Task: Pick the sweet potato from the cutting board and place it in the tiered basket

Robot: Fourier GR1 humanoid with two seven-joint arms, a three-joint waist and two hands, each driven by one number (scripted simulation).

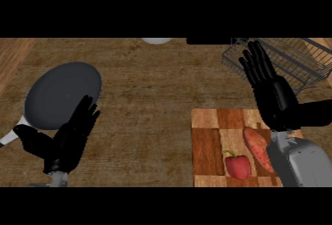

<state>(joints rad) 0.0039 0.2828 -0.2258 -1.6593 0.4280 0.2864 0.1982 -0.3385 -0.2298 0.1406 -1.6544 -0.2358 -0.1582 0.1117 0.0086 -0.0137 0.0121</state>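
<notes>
You see the right hand [269, 90] open, fingers straight, above the board [211, 145]; the sweet potato [257, 148] lies beside a pepper [238, 166]; left hand [73, 134] open

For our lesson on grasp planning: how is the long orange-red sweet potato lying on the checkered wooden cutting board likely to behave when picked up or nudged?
The long orange-red sweet potato looks solid, so it probably stays stiff when lifted. Its rounded, tapered shape suggests that a nudge could roll it across the flat checkered wooden cutting board, perhaps toward the nearby red bell pepper. Gripping across its middle seems safest.
</notes>
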